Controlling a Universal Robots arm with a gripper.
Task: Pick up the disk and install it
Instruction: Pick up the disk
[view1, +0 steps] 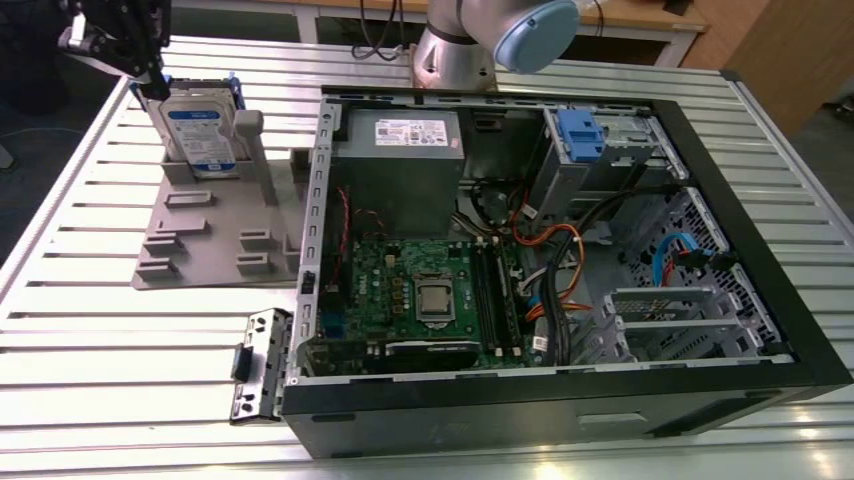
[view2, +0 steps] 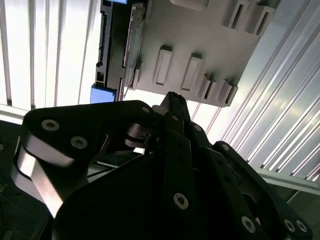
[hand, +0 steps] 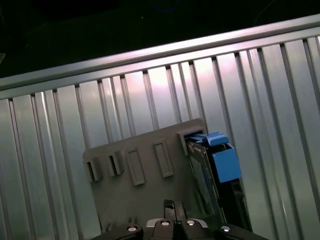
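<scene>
The disk (view1: 198, 130) stands upright on its edge in a slot of a grey holder (view1: 200, 240), at the exterior view's upper left. It is silver with a white-and-blue label and a blue carrier frame. My gripper (view1: 151, 82) hangs just above the disk's top corner, apart from it, its fingers closed together on nothing. In the first wrist view the disk (hand: 205, 172) and its blue carrier tab (hand: 226, 162) lie beyond the fingertips (hand: 170, 205). In the second wrist view the gripper (view2: 172, 97) points at the holder (view2: 200, 40), with the disk (view2: 131, 45) edge-on beside it.
An open black computer case (view1: 747, 270) lies on the slatted metal table (view1: 107, 340), to the holder's right in the exterior view. Inside it are a grey power supply box (view1: 400, 150), a green motherboard (view1: 414, 290) and a silver cage with a blue latch (view1: 587, 140). A small bracket (view1: 260, 365) lies beside the case.
</scene>
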